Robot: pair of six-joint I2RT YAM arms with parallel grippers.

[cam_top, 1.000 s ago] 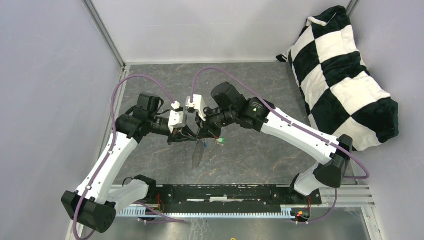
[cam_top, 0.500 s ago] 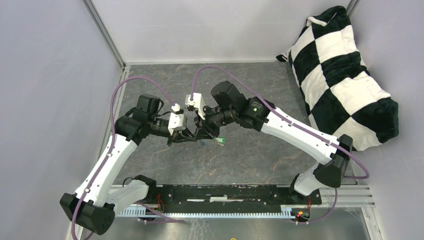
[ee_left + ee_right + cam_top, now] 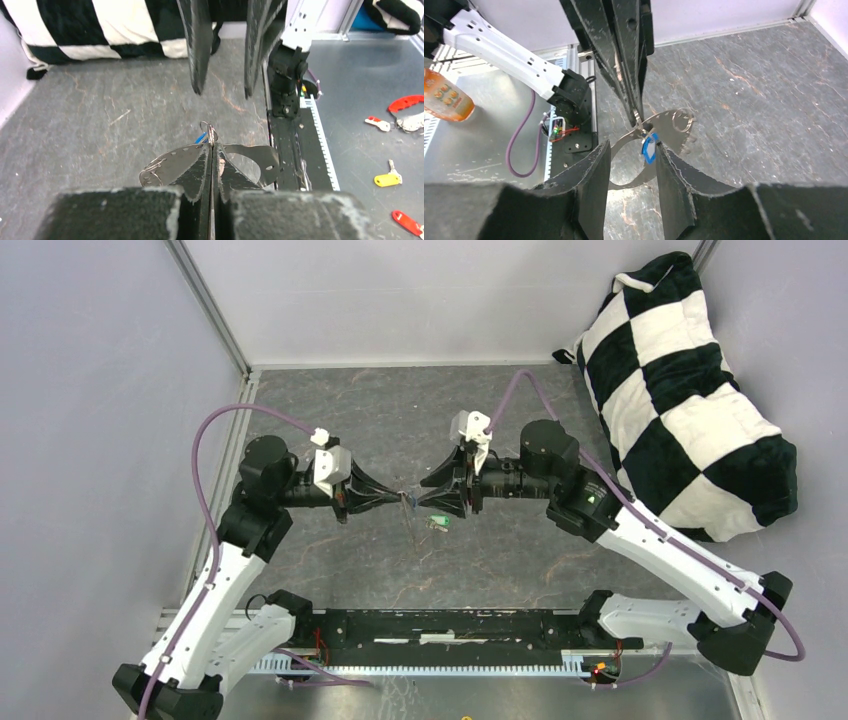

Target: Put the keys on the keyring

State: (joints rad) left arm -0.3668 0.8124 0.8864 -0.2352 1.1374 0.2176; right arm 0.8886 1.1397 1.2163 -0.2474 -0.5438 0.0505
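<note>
The right gripper (image 3: pixel 428 496), closed a second ago, now has its fingers apart around the blue key (image 3: pixel 648 150). The left gripper (image 3: pixel 392 498) has clamped onto the keyring (image 3: pixel 167 161), so the handover looks done, with that key seemingly hanging from the loop. Both arms reach inward, level and tip to tip, midway between the table (image 3: pixel 500 570) side edges; the green key (image 3: pixel 437 522) lies beneath, unthreaded.

Arms swing apart: the right gripper (image 3: pixel 424 498), jaws now parted, has drawn back right, leaving the keyring (image 3: pixel 205 127) and blue key (image 3: pixel 648 149) with the newly clamped left gripper (image 3: pixel 399 498).
</note>
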